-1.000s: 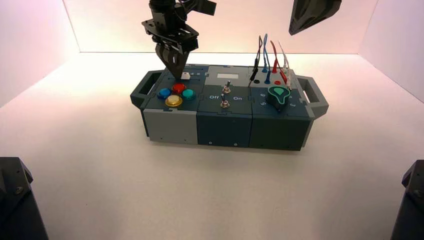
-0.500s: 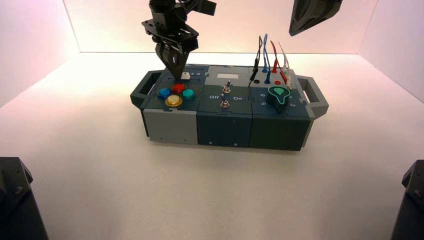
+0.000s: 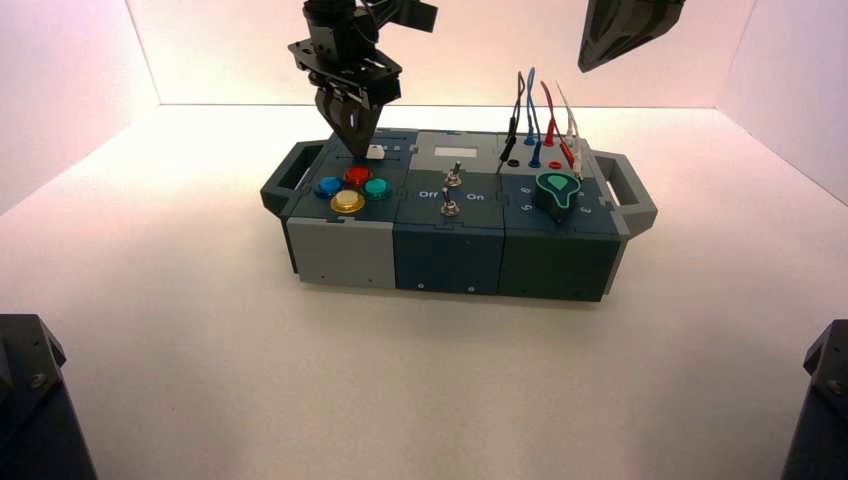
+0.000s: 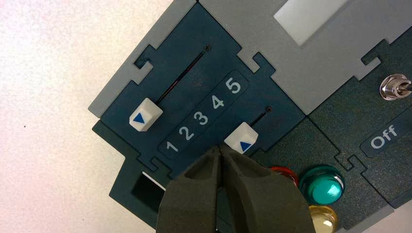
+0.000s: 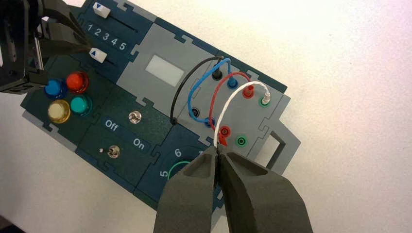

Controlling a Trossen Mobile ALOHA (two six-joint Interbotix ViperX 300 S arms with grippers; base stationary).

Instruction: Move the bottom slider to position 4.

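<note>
We see the left gripper [image 4: 219, 151] pinched shut and holding nothing, its tips against the bottom slider [image 4: 241, 138], which it has nudged a little toward the switches since a second ago. The knob now sits between the 3 and the 4 [image 4: 217, 101]. The right gripper [image 5: 216, 154] hangs closed above the wires.
</note>
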